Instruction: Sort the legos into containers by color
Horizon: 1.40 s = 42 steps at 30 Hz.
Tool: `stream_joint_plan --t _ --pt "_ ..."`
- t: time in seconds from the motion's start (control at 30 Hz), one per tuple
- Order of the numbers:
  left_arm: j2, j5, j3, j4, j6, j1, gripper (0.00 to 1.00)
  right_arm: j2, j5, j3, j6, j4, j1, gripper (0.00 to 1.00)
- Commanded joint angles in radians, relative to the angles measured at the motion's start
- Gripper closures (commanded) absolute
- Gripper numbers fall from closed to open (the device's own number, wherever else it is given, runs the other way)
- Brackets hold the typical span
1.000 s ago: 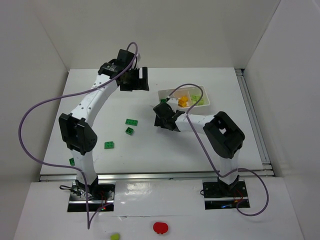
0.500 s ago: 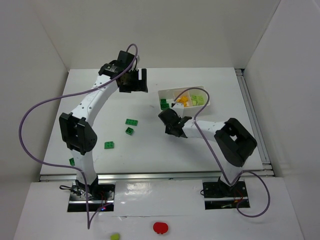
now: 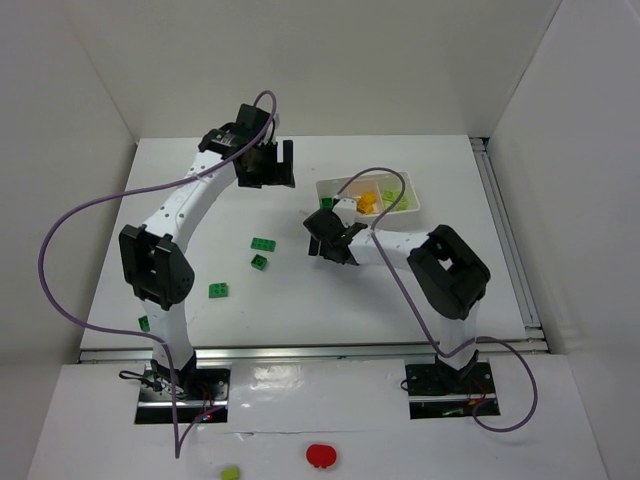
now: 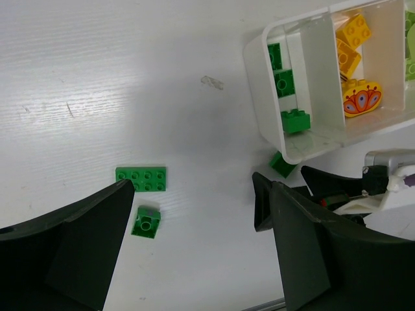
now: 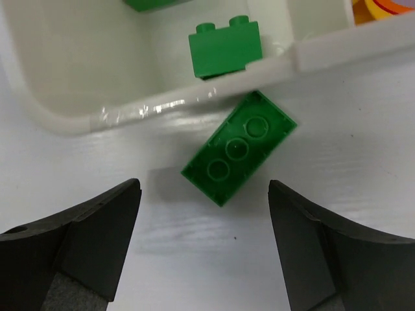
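The white tray (image 3: 408, 182) sits right of centre. In the left wrist view its left compartment (image 4: 259, 78) holds dark green bricks (image 4: 285, 84), the middle one yellow bricks (image 4: 353, 32). A dark green brick (image 5: 238, 148) lies studs-down on the table against the tray's outer wall (image 5: 194, 103); it also shows in the left wrist view (image 4: 282, 163). My right gripper (image 5: 202, 194) is open and empty just short of it. My left gripper (image 4: 194, 201) is open and empty, high over a green plate (image 4: 141, 179) and a small green brick (image 4: 146, 222).
More green bricks lie on the table at left (image 3: 218, 290) and near the left edge (image 3: 144, 322). A red round object (image 3: 321, 456) and a pale green piece (image 3: 230, 473) lie in front of the arm bases. White walls enclose the table.
The right arm swung out to the right half a second ago and has come back left, its gripper again by the tray's near left corner. The left arm has barely moved.
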Motion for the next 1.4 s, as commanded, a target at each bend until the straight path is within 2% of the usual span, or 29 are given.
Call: stream_joint_plan --t 0.0,0.23,0.37,0.4,0.43,0.57,0.7,0.77,0.8,0.87,0.9,0.93,1.07,1.23,1.37 --pt "-0.041 -0.029 -0.031 0.009 -0.004 0.005 0.06 0.056 0.077 0.083 0.044 -0.019 0.009 0.14" --pt "-0.041 -0.029 -0.05 0.018 -0.004 0.005 0.06 0.116 0.139 0.134 0.092 -0.095 0.0 0.24" --pt "-0.041 -0.029 -0.05 0.018 -0.004 0.005 0.06 0.083 0.175 0.071 0.116 -0.095 0.0 0.45" --pt "-0.041 -0.029 -0.05 0.018 0.005 0.005 0.06 0.061 0.175 0.06 0.116 -0.095 0.0 0.56" --pt "-0.041 -0.029 -0.05 0.018 0.005 0.005 0.06 0.047 0.175 0.034 0.127 -0.111 0.0 0.62" --pt "-0.041 -0.029 -0.05 0.018 0.005 0.005 0.06 -0.051 0.145 -0.065 0.118 -0.111 0.0 0.74" --pt "-0.031 -0.02 -0.05 0.018 0.005 0.005 0.06 -0.169 0.084 -0.168 0.09 -0.089 0.0 0.74" --pt "-0.031 -0.011 -0.05 0.018 0.005 0.005 0.06 -0.213 0.074 -0.193 0.076 -0.079 0.0 0.67" --pt "-0.031 -0.011 -0.05 0.018 0.005 0.005 0.06 -0.214 0.06 -0.193 0.076 -0.079 0.0 0.5" --pt "-0.021 -0.011 -0.038 0.018 0.005 0.005 0.06 -0.214 0.05 -0.175 0.063 -0.07 -0.01 0.32" --pt "-0.021 -0.001 -0.038 0.018 0.005 0.005 0.07 -0.197 0.05 -0.163 0.063 -0.069 -0.019 0.2" --pt "-0.021 -0.001 -0.038 0.018 0.005 0.005 0.07 -0.183 0.05 -0.149 0.063 -0.069 -0.019 0.16" --pt "-0.021 -0.001 -0.029 0.018 0.005 0.005 0.07 -0.079 0.039 -0.084 0.04 -0.017 -0.028 0.1" --pt "-0.03 -0.011 -0.047 0.018 0.005 0.005 0.07 0.052 0.06 0.034 0.084 -0.043 -0.058 0.1" --pt "-0.039 -0.011 -0.056 0.018 0.005 0.005 0.07 0.087 0.102 0.066 0.131 -0.077 -0.069 0.16"
